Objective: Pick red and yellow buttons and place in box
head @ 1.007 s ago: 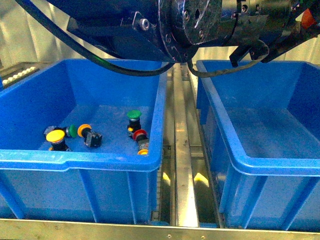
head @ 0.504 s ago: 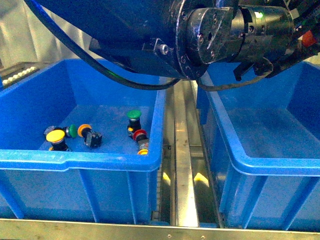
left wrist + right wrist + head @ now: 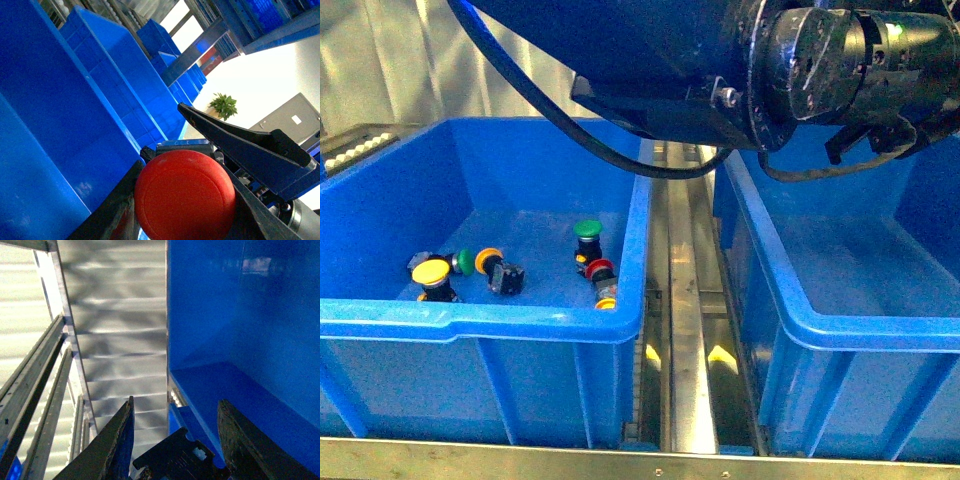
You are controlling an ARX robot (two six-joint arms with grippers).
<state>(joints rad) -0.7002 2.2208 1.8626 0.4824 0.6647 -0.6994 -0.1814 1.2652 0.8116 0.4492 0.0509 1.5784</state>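
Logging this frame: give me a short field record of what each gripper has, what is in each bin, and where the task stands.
left gripper: shut on held red button
right gripper: shut on a black button body
left arm: reaches across above the right bin
left bin: loose buttons, including yellow-capped button, red-capped button, green-capped button
right bin: no buttons in the visible part
status: held red button not yet released; red and yellow ones left to pick
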